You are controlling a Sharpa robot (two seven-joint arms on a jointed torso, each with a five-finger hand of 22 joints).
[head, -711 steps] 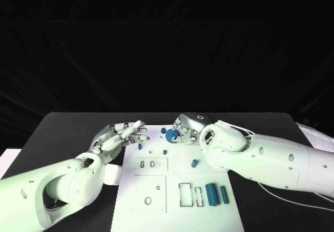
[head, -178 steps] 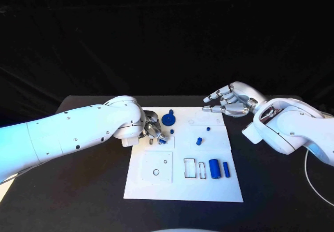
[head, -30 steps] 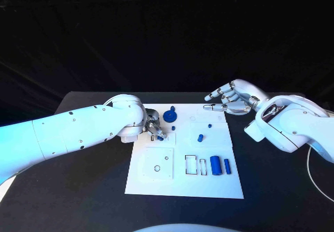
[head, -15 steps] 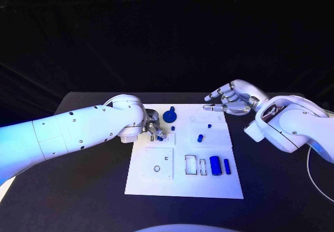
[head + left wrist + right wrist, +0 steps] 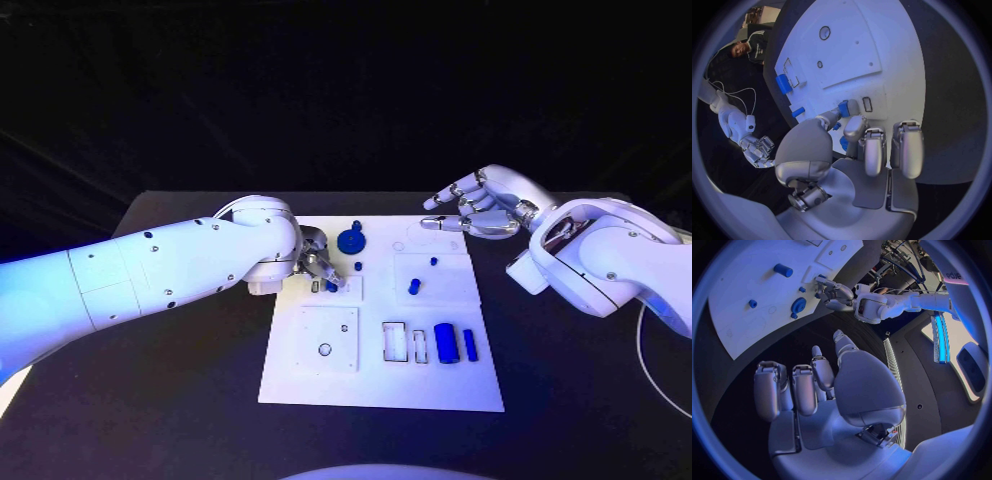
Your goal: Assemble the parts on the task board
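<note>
The white task board (image 5: 382, 385) lies in the middle of the black table. My left hand (image 5: 315, 262) is low over the board's left side and pinches a small blue part (image 5: 330, 286) between thumb and a finger. In the left wrist view that blue part (image 5: 844, 108) sits right beside a narrow slot (image 5: 867, 104). My right hand (image 5: 480, 208) hovers past the board's far right corner, fingers apart and holding nothing. A round blue disc part (image 5: 353, 241) stands near the board's far edge.
A short blue piece (image 5: 414, 286) and two small blue pegs (image 5: 359, 266) (image 5: 433, 261) sit mid-board. A thick blue cylinder (image 5: 444, 343) and a slim blue bar (image 5: 469, 343) lie beside rectangular slots (image 5: 394, 341). Black table surrounds the board.
Since 23.7 s ago my right hand left the round disc and drew back, and my left hand came onto the board with a small part. Over the last second nothing visibly moved.
</note>
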